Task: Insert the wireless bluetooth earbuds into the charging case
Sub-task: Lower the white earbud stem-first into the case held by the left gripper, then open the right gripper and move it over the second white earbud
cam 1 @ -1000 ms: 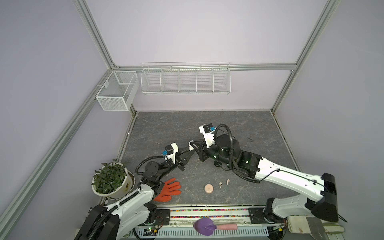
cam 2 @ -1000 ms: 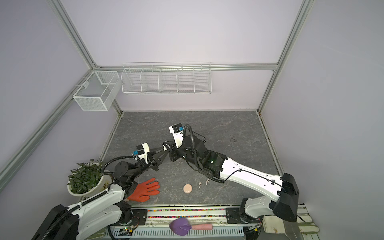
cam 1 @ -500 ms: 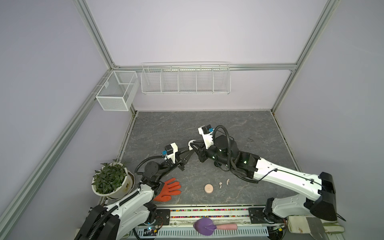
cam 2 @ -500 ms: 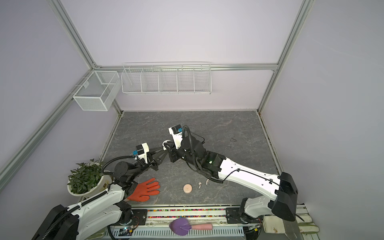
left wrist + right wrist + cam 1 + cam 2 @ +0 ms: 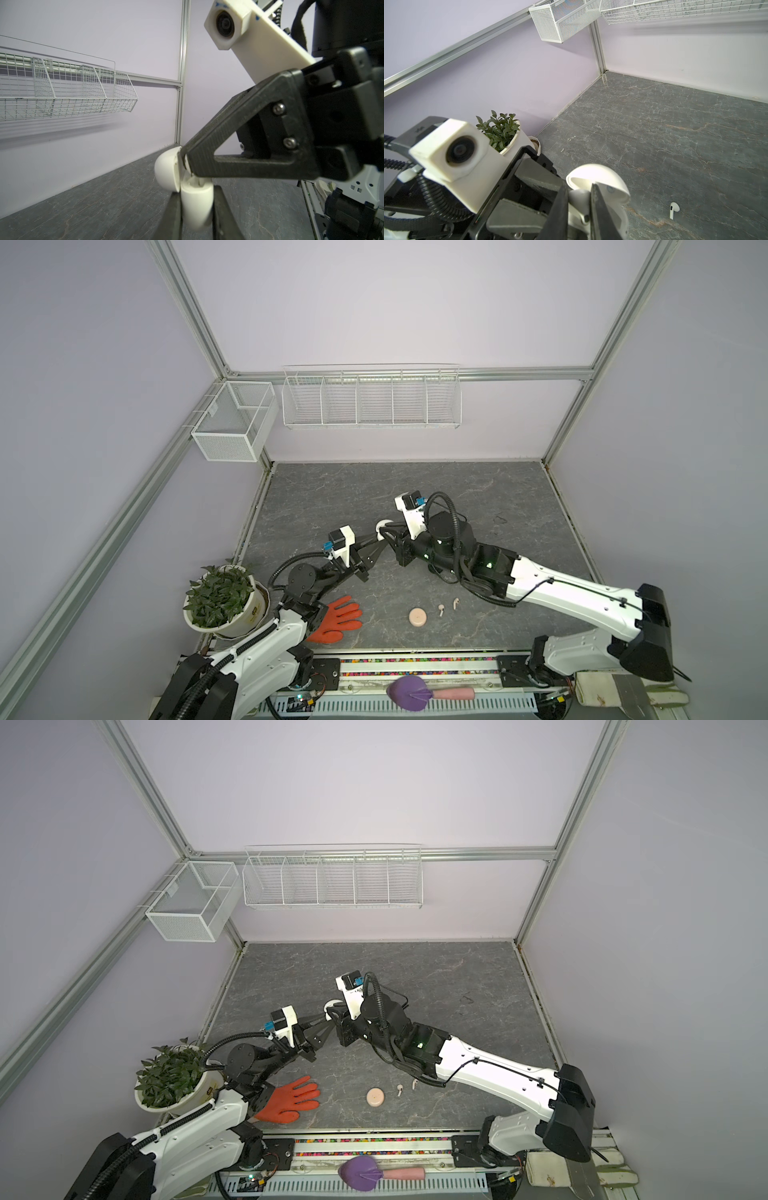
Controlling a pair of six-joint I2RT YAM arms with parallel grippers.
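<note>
My left gripper (image 5: 197,209) is shut on the body of a white charging case (image 5: 197,199). I hold the case above the table, and its lid (image 5: 598,178) is hinged open. My right gripper (image 5: 579,199) is shut on a white earbud (image 5: 579,196) and holds it at the case's open mouth. In both top views the two grippers meet tip to tip left of the table's middle, left gripper (image 5: 376,542) against right gripper (image 5: 392,537). Another white earbud (image 5: 673,208) lies on the table beyond the case. Two pale earbuds (image 5: 441,609) (image 5: 456,604) lie beside a pink round puck (image 5: 417,617).
A potted plant (image 5: 220,601) and an orange glove (image 5: 338,618) sit at the front left by my left arm. A purple brush (image 5: 409,693) lies on the front rail. Wire baskets (image 5: 370,398) (image 5: 232,427) hang on the back and left walls.
My right gripper has edged slightly towards the left one. Both grips stay as they were and nothing on the table has moved.
</note>
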